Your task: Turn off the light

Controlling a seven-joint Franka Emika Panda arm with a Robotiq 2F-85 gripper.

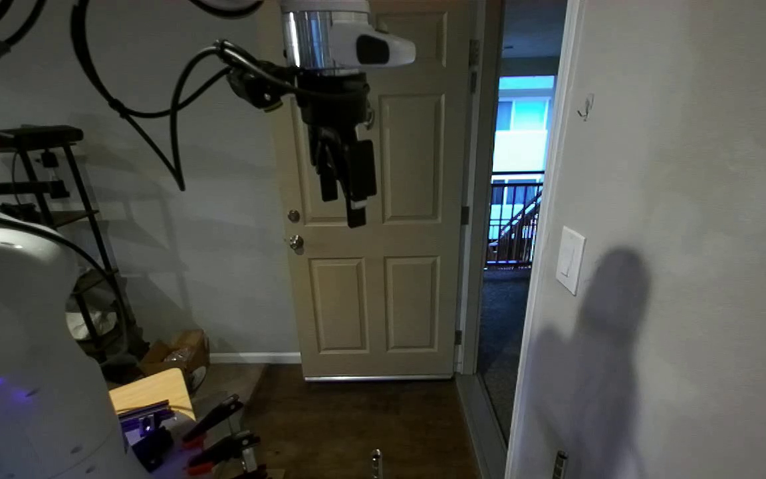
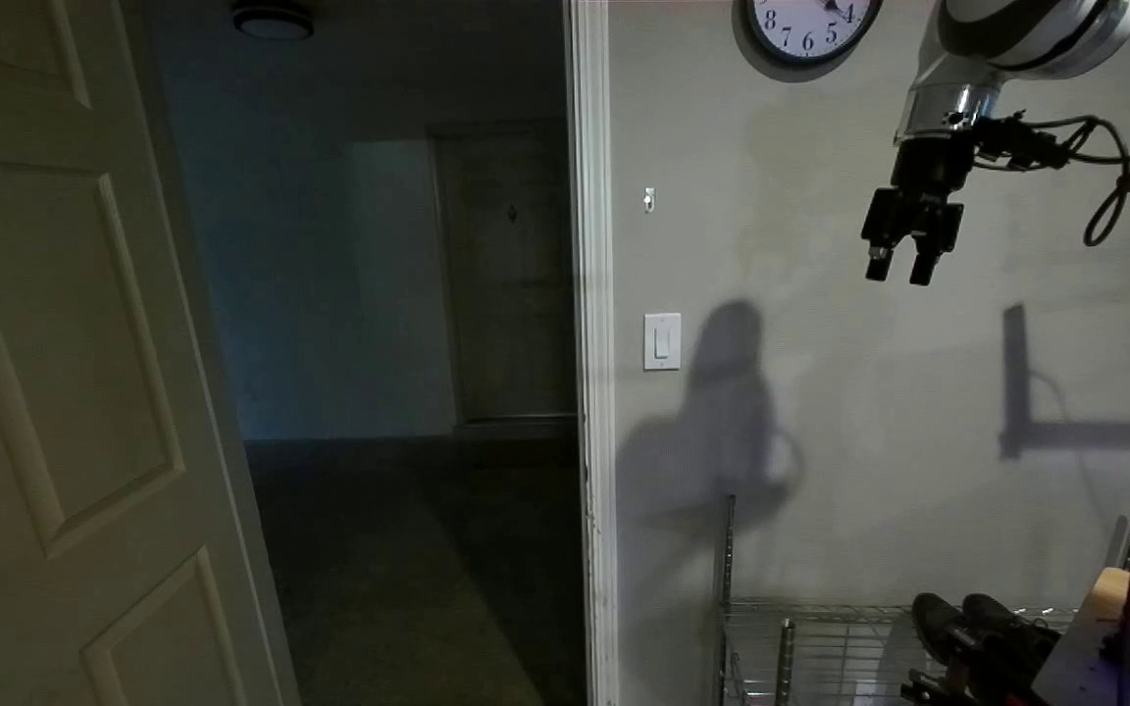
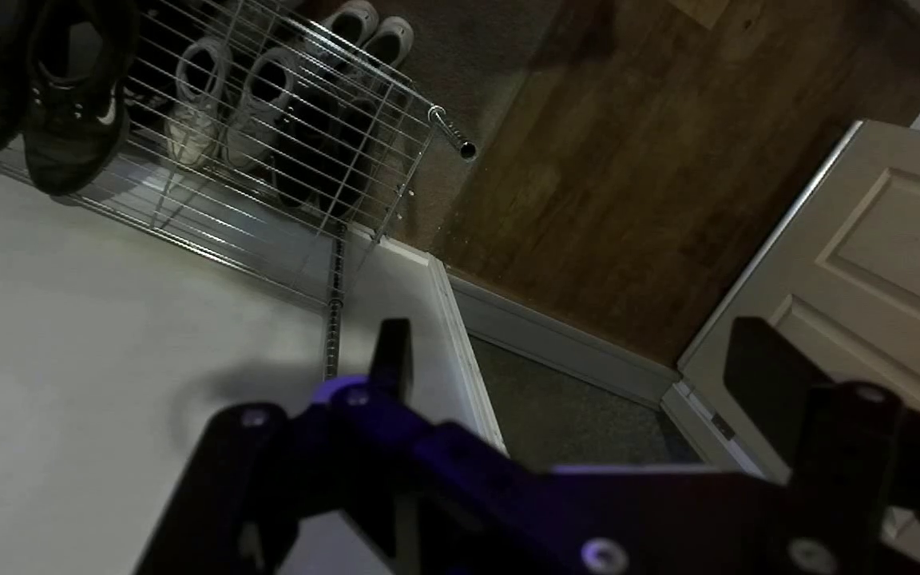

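Light switch (image 2: pixel 662 341) sits on the wall (image 2: pixel 859 392) beside the door frame (image 2: pixel 592 343), presumably for easy reach; I hold the gripper (image 2: pixel 900 269) well apart from it, spread and pointing down, perhaps to approach freely.

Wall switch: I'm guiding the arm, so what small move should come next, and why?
Probably ease the open end effector down and across toward the wall switch: in both exterior views it hangs higher in the picture, well apart from the switch.
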